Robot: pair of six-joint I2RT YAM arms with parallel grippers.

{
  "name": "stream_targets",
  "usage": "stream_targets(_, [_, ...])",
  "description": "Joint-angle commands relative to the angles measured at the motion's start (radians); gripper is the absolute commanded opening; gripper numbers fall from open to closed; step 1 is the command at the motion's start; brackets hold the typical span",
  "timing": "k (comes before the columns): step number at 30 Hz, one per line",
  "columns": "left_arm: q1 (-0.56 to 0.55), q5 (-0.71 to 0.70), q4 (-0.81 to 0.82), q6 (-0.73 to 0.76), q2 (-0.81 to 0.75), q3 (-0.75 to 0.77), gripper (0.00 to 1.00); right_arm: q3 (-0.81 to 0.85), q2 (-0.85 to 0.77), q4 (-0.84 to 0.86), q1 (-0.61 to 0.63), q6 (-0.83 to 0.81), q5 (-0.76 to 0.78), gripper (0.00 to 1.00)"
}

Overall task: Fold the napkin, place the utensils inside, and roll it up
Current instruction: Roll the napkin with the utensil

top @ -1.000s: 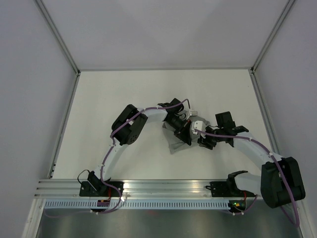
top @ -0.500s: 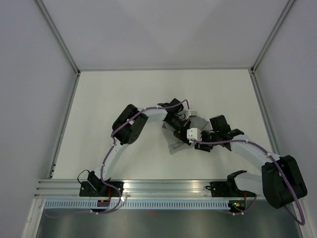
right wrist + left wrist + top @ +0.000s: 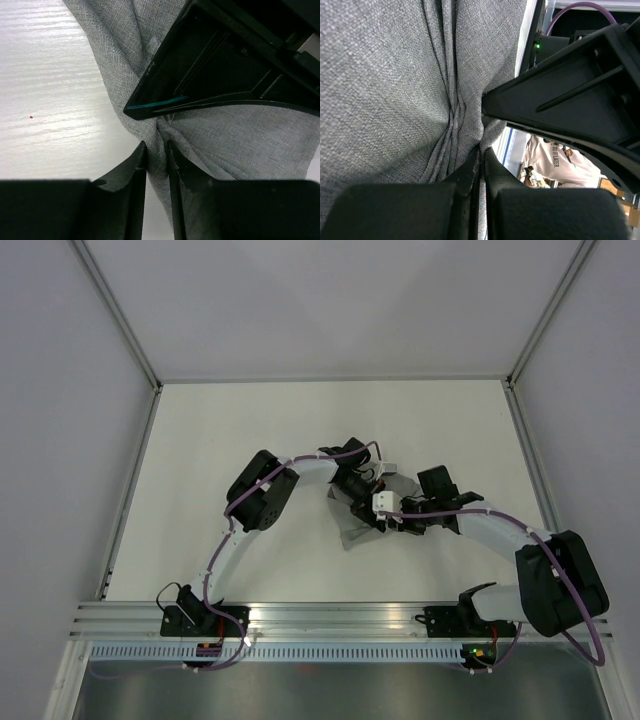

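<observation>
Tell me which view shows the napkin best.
Right wrist: the napkin shows bunched, its edge against the table, pinched by the right gripper. Left wrist shows only close-up folds; the top view shows just a small grey patch.

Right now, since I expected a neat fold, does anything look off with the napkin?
Yes. The napkin is bunched into tight creases where the left gripper and the right gripper pinch it almost at one spot.
</observation>
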Motion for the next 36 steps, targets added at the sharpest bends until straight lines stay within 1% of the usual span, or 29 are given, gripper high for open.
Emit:
stream_targets(1, [0.008,-0.179,-0.009,-0.049,0.037,0.008,0.05,0.042,0.047,-0.049,0.002,-0.017,-0.009,0.26])
stream_targets(2, [0.006,-0.189,-0.002,-0.066,0.031,0.0,0.08,0.048,0.061,-0.067,0.002,-0.015,-0.008,0.24])
stream_targets(3, [0.008,-0.199,0.033,-0.08,0.023,-0.006,0.1,0.062,0.068,-0.078,0.002,-0.017,-0.006,0.17])
stream_targets(4, [0.009,-0.208,0.058,-0.099,-0.001,-0.017,0.14,0.07,0.076,-0.084,0.002,-0.017,-0.008,0.15])
stream_targets(6, [0.015,-0.219,0.143,-0.165,-0.023,-0.052,0.18,0.091,0.102,-0.121,0.002,-0.021,-0.011,0.08])
stream_targets(8, [0.028,-0.239,0.217,-0.242,-0.058,-0.095,0.22,0.122,0.136,-0.167,0.002,-0.026,-0.014,0.04])
stream_targets(9, [0.034,-0.248,0.257,-0.273,-0.075,-0.116,0.24,0.132,0.147,-0.185,0.002,-0.027,-0.017,0.01])
stream_targets(10, [0.04,-0.262,0.362,-0.34,-0.093,-0.139,0.27,0.142,0.163,-0.213,0.0,-0.03,-0.018,0.0])
stream_targets(12, [0.058,-0.269,0.478,-0.408,-0.15,-0.221,0.29,0.165,0.179,-0.237,0.0,-0.032,-0.02,0.01])
stream_targets(14, [0.071,-0.314,0.599,-0.467,-0.188,-0.28,0.3,0.192,0.21,-0.271,-0.001,-0.027,-0.023,0.0])
stream_targets(16, [0.077,-0.378,0.659,-0.512,-0.253,-0.319,0.31,0.223,0.26,-0.328,-0.004,-0.03,-0.028,0.0])
stream_targets(17, [0.086,-0.404,0.74,-0.532,-0.274,-0.374,0.31,0.25,0.277,-0.342,-0.006,-0.032,-0.04,0.01])
stream_targets(19, [0.094,-0.459,0.82,-0.572,-0.349,-0.435,0.32,0.281,0.311,-0.377,-0.021,-0.038,-0.052,0.01])
stream_targets(20, [0.101,-0.52,0.858,-0.606,-0.372,-0.499,0.32,0.31,0.34,-0.412,-0.029,-0.046,-0.064,0.01])
stream_targets(21, [0.106,-0.559,0.924,-0.618,-0.432,-0.535,0.32,0.326,0.355,-0.426,-0.037,-0.049,-0.084,0.0])
stream_targets(22, [0.109,-0.643,0.961,-0.639,-0.463,-0.575,0.32,0.343,0.389,-0.469,-0.053,-0.055,-0.094,0.0])
stream_targets(23, [0.114,-0.694,0.997,-0.647,-0.504,-0.665,0.32,0.379,0.407,-0.492,-0.061,-0.064,-0.104,0.01])
stream_targets(24, [0.114,-0.743,1.079,-0.655,-0.568,-0.71,0.32,0.401,0.429,-0.516,-0.07,-0.07,-0.129,0.0])
stream_targets(25, [0.114,-0.831,1.113,-0.658,-0.605,-0.751,0.32,0.421,0.472,-0.562,-0.089,-0.073,-0.138,0.0])
stream_targets(26, [0.114,-0.873,1.15,-0.65,-0.638,-0.823,0.32,0.463,0.496,-0.584,-0.098,-0.076,-0.144,0.0])
stream_targets(27, [0.112,-0.913,1.179,-0.635,-0.667,-0.854,0.32,0.485,0.521,-0.607,-0.106,-0.089,-0.164,0.01])
stream_targets(28, [0.108,-1.006,1.193,-0.594,-0.737,-0.883,0.32,0.505,0.567,-0.653,-0.122,-0.095,-0.173,0.0])
stream_targets(30, [0.083,-1.082,1.232,-0.533,-0.802,-0.961,0.33,0.56,0.614,-0.691,-0.136,-0.106,-0.189,0.01])
stream_targets(31, [0.066,-1.161,1.236,-0.435,-0.834,-0.98,0.34,0.579,0.656,-0.72,-0.147,-0.107,-0.196,0.0])
stream_targets(32, [0.016,-1.229,1.238,-0.367,-0.891,-1.003,0.35,0.606,0.676,-0.734,-0.153,-0.11,-0.201,0.0])
stream_targets(33, [-0.016,-1.277,1.235,-0.297,-0.911,-1.005,0.36,0.622,0.694,-0.745,-0.159,-0.11,-0.204,0.0])
stream_targets(34, [-0.049,-1.356,1.23,-0.159,-0.923,-1.0,0.38,0.634,0.729,-0.76,-0.167,-0.106,-0.212,0.0])
stream_targets(35, [-0.116,-1.393,1.229,-0.085,-0.939,-0.996,0.38,0.661,0.748,-0.771,-0.17,-0.104,-0.216,0.01])
stream_targets(36, [-0.15,-1.427,1.235,-0.013,-0.937,-0.991,0.39,0.677,0.765,-0.785,-0.173,-0.102,-0.221,0.01])
